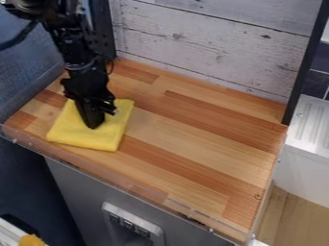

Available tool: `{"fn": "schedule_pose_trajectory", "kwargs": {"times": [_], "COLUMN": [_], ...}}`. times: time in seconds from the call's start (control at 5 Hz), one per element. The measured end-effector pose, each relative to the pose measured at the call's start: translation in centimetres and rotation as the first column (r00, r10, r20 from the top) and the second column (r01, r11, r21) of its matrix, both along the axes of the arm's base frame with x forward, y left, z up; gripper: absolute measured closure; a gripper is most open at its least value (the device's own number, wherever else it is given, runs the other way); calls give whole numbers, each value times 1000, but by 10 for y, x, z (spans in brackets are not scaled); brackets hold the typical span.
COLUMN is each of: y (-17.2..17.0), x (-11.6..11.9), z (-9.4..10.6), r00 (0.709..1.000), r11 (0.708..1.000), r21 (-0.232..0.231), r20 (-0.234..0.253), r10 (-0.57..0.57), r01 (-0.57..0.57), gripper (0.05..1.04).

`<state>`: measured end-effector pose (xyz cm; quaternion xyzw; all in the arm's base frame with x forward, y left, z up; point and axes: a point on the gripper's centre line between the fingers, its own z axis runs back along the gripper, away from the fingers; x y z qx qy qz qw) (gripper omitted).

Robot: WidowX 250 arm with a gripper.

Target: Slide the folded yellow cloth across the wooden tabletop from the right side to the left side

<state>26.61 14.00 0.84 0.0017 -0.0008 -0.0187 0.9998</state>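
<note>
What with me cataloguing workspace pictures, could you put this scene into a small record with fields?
surface: wood-striped countertop
item on it: yellow cloth, roughly square, folded flat
cloth position: at the picture's left, near the countertop's front edge
robot: black arm, entering at upper left
claw: pointing down at the middle of the cloth
claw–cloth contact: looks likely, not certain
backdrop: whitewashed plank wall
right of countertop: white ribbed surface
</note>
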Motion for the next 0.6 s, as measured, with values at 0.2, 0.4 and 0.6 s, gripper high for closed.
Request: {"fn": "schedule_pose_trajectory", "kwargs": {"times": [0.2,0.4,0.6], "y": [10,18,23], "x": [0,2,7], "z": [1,3,6], "r00": [1000,999,999], "r11": [1000,999,999], "r21": [-7,-14,-14], "r20": [-12,-24,-24], "r10": [21,30,39], "r01": [-21,-30,-40], "gripper": [1020,1020,1020]}}
